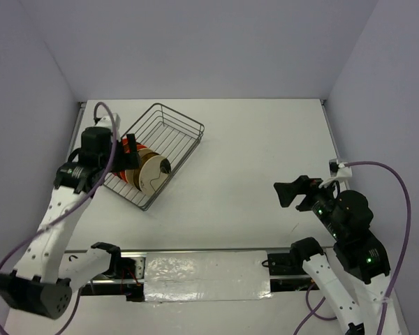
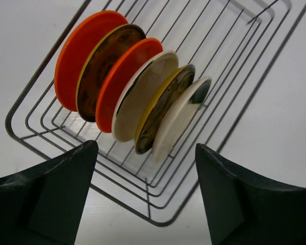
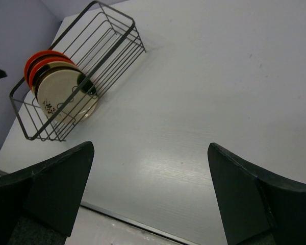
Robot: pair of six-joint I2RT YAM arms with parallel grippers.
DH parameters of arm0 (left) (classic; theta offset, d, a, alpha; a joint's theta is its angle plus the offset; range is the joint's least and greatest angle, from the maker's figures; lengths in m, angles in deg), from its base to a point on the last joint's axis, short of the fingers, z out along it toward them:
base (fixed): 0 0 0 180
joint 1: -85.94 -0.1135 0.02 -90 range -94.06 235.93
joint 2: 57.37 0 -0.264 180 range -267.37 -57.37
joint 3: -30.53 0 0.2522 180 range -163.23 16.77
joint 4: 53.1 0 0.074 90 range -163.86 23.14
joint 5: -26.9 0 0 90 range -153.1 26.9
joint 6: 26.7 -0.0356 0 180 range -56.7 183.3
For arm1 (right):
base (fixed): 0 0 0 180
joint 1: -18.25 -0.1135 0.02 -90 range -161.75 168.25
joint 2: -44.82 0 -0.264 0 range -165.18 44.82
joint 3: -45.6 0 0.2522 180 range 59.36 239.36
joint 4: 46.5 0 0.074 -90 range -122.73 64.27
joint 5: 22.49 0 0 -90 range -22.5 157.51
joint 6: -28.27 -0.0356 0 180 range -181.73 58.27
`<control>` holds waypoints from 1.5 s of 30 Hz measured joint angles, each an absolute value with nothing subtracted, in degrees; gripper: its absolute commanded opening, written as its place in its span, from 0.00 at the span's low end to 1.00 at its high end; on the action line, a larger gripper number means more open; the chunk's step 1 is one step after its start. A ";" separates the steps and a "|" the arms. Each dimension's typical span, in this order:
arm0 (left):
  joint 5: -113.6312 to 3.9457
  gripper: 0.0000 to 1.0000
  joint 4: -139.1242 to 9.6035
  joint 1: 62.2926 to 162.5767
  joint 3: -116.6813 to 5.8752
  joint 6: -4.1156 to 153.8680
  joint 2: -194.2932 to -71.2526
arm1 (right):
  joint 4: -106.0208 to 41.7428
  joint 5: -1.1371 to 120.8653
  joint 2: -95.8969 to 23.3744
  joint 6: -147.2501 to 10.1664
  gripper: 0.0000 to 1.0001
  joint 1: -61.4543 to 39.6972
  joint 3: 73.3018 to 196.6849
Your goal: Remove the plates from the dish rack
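The silver wire dish rack (image 1: 173, 132) lies slantwise at the table's back left. Several plates (image 1: 148, 173) stand on edge in a row at its near end. The left wrist view shows an orange-red plate (image 2: 79, 56), a mustard-brown one (image 2: 106, 66), another orange-red one (image 2: 123, 79), a cream one (image 2: 145, 97), a second mustard one (image 2: 163, 109) and a second cream one (image 2: 182, 117). My left gripper (image 1: 129, 148) is open and empty, above the row's left side (image 2: 146, 196). My right gripper (image 1: 288, 192) is open and empty over bare table, far right of the rack (image 3: 150, 189).
The rack (image 3: 117, 48) and plates (image 3: 61, 87) also show in the right wrist view. White walls close in the table at the back and both sides. A metal strip (image 1: 195, 265) runs along the near edge between the arm bases.
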State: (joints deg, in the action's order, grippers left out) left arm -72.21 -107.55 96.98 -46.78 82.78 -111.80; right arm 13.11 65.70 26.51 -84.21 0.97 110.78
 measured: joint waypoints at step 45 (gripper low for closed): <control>-86.81 0.00 -117.54 114.16 -73.16 79.59 -128.50 | -15.70 47.67 16.48 -93.19 1.00 0.95 96.35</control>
